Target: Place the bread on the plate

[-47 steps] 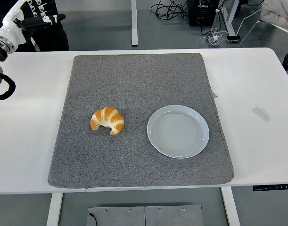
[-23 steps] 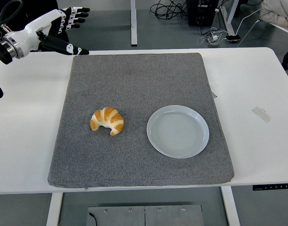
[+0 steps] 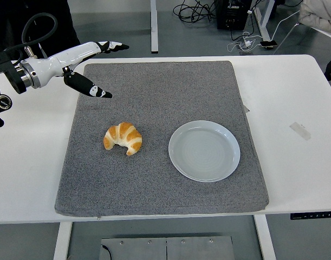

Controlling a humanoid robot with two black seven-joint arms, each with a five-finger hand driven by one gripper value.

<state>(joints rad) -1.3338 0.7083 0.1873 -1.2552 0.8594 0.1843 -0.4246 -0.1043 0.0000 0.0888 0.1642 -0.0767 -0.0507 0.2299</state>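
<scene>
Left hand (image 3: 85, 64) in from the counter's left edge, white-shelled on a black arm, raised over the far-left corner of the mat. Fingers (image 3: 112, 46) stretched long and spread, pointing right along the mat's far edge; thumb (image 3: 91, 87) angled down and apart from them. Hand is holding nothing.

Grey felt mat (image 3: 154, 92) covers most of the white counter (image 3: 295, 92), near edge of mat close to the counter's near edge.

Croissant (image 3: 123, 137) lies on the mat, left of its middle, golden with pale bands, horns curving toward the near edge. Well apart from the hand; nothing touching it.

Pale blue-grey plate (image 3: 204, 150) on the mat just right of the croissant, a gap of bare mat between them. Plate sits toward the mat's right edge.

Small strip of clear tape (image 3: 300, 130) on the bare counter near its right edge.

Right arm out of sight.
</scene>
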